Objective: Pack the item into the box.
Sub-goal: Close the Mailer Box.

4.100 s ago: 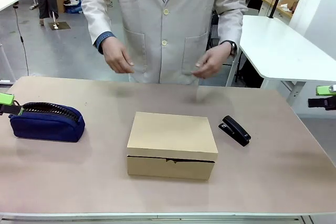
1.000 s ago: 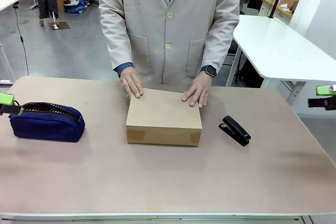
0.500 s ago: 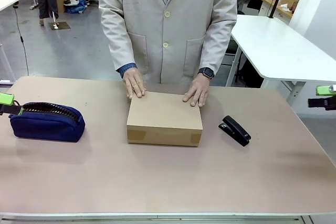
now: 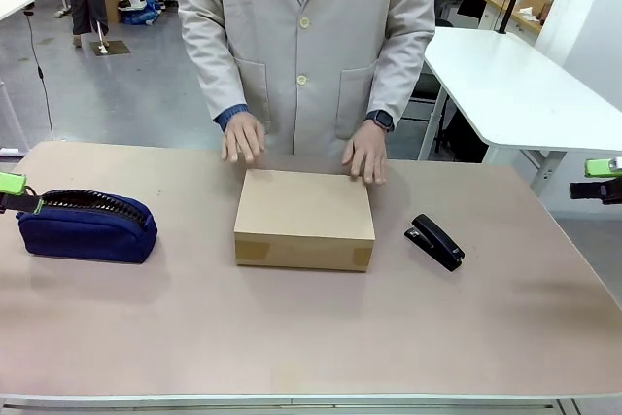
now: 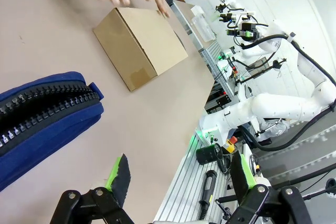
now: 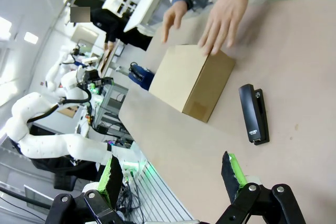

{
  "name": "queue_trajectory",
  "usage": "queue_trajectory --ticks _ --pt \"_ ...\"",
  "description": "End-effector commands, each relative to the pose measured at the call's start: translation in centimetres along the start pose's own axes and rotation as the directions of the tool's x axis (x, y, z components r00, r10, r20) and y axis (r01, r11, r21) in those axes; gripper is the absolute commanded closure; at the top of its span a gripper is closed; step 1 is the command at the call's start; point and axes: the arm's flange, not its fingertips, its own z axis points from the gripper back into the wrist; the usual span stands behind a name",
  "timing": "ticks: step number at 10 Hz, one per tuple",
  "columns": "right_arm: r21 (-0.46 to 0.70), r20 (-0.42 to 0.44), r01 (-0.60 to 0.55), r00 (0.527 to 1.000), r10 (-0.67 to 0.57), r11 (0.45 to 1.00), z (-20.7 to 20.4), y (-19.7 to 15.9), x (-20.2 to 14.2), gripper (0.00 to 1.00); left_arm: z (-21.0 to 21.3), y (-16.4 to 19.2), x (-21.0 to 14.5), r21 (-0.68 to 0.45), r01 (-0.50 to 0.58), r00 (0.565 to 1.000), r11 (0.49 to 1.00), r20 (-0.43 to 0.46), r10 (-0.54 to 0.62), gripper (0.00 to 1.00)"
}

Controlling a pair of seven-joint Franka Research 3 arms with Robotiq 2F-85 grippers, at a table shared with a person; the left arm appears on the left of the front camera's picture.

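- Pinkish-brown counter (image 4: 311, 337) lies bare on our side, so we have room to work.
- Our left fingers (image 5: 176, 179) stand wide apart, holding nothing, just beside the navy pouch (image 4: 87, 225) at nine o'clock; our right fingers (image 6: 170, 174) likewise gape, unladen, at three o'clock.
- At centre sits the box (image 4: 304, 218), lid down; a black stapler (image 4: 434, 241) lies at its three o'clock.
- We can see the item; we judge the lid must open before we approach.
- At twelve o'clock, the person's hands (image 4: 243, 135) hover by the far edge; we should wait.

Left gripper (image 5: 176, 174) and right gripper (image 6: 170, 174) both hang with jaws spread wide, empty, one at each side edge of the desk (image 4: 311, 337).
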Motion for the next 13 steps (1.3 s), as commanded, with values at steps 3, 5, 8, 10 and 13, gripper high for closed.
queue_trajectory --ticks 3,5,8,10,13 --pt "-0.012 -0.004 -0.011 1.0 0.011 1.0 0.15 -0.16 -0.04 0.0 0.09 -0.47 -0.15 0.003 -0.007 1.0 1.0 0.003 0.007 0.0" --pt "-0.012 -0.004 -0.011 1.0 0.011 1.0 0.15 -0.16 -0.04 0.0 0.09 -0.47 -0.15 0.003 -0.007 1.0 1.0 0.003 0.007 0.0" --pt "-0.012 -0.004 -0.011 1.0 0.011 1.0 0.15 -0.16 -0.04 0.0 0.09 -0.47 -0.15 0.003 -0.007 1.0 1.0 0.003 0.007 0.0" --pt "-0.012 -0.004 -0.011 1.0 0.011 1.0 0.15 -0.16 -0.04 0.0 0.09 -0.47 -0.15 0.003 -0.007 1.0 1.0 0.003 0.007 0.0" --pt "-0.012 -0.004 -0.011 1.0 0.011 1.0 0.15 -0.16 -0.04 0.0 0.09 -0.47 -0.15 0.003 -0.007 1.0 1.0 0.003 0.007 0.0"
